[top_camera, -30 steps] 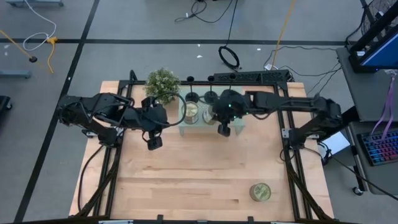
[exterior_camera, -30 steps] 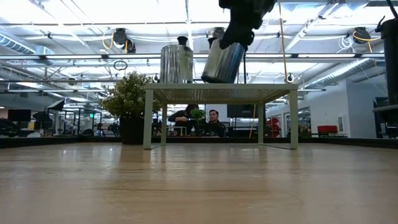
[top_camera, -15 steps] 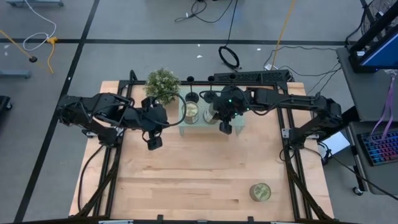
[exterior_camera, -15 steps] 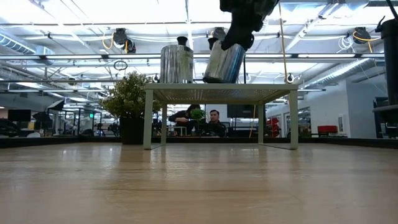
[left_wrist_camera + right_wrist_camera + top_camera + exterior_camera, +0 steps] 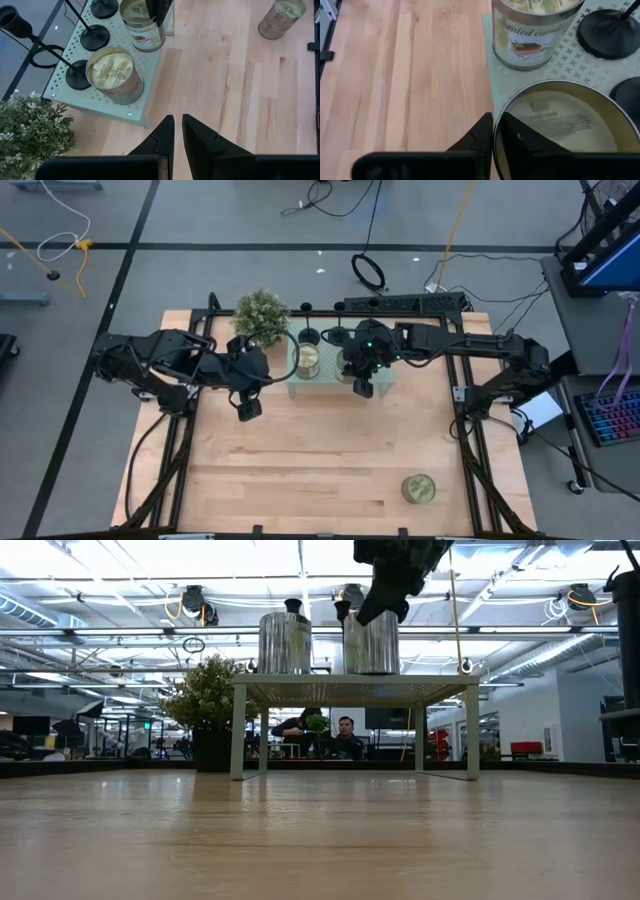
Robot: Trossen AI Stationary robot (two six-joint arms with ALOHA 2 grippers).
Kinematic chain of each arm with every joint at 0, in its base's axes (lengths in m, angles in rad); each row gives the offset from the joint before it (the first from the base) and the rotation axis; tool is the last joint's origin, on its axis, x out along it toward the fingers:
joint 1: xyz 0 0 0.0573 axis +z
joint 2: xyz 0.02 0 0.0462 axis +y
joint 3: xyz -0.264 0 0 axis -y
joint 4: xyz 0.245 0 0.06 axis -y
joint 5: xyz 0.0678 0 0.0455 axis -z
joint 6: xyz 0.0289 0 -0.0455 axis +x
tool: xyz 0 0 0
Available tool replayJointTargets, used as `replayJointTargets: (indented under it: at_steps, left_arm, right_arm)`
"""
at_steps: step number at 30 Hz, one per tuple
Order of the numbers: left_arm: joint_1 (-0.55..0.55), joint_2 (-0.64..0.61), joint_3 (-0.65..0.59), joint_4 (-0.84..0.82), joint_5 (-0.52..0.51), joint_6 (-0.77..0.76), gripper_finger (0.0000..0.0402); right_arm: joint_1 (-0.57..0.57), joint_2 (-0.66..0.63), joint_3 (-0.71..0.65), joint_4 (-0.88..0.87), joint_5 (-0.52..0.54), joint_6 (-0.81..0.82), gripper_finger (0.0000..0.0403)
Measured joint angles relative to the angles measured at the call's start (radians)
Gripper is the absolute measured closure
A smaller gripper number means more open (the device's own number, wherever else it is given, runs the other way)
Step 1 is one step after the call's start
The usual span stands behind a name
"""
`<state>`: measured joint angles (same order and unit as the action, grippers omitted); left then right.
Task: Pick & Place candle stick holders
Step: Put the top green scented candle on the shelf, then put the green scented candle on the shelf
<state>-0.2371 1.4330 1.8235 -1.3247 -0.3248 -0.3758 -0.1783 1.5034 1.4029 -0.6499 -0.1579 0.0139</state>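
Three black candle stick holders stand by their round bases [image 5: 78, 81] [image 5: 95, 37] [image 5: 104, 7] on the far part of a small pale green perforated shelf [image 5: 145, 107]; they also show in the high view [image 5: 309, 336]. Two gold-green jars stand on the shelf. My right gripper [image 5: 493, 125] is opening on the right-hand jar [image 5: 371, 642]; the other jar [image 5: 285, 643] stands to its left. My left gripper [image 5: 178, 132] [image 5: 247, 408] is shut and empty, above the table just near-left of the shelf. My right gripper is letting go of the open jar's rim and wall [image 5: 502, 111], on the jar's near side. One finger [image 5: 520, 142] is inside the jar and one [image 5: 479, 137] outside. The fingers come from above, slanting down. The jar stands upright with its bottom on the shelf [image 5: 350, 680].
A potted plant [image 5: 261, 315] stands at the shelf's far left. A third jar [image 5: 418, 488] stands on the table near the right front. Bare wooden table [image 5: 300, 460] lies between the shelf and the near edge. People sit in the room behind [image 5: 345, 735].
My right gripper has lowered the jar. The jar was tilted and lifted clear of the shelf; it has turned upright and now stands on the shelf top beside the other jar. The gripper is letting go.
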Motion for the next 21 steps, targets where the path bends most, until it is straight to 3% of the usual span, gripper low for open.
replayJointTargets:
  at_steps: [13,21]
  left_arm:
    - [0.000,0.000,0.000,0.000,0.000,-0.008,0.0357]
    - [0.000,0.000,0.000,0.000,0.000,-0.008,0.0357]
  right_arm:
    - [0.000,0.001,-0.020,0.161,0.001,-0.064,0.0344]
    - [0.000,-0.007,-0.020,0.155,0.004,-0.063,0.0344]
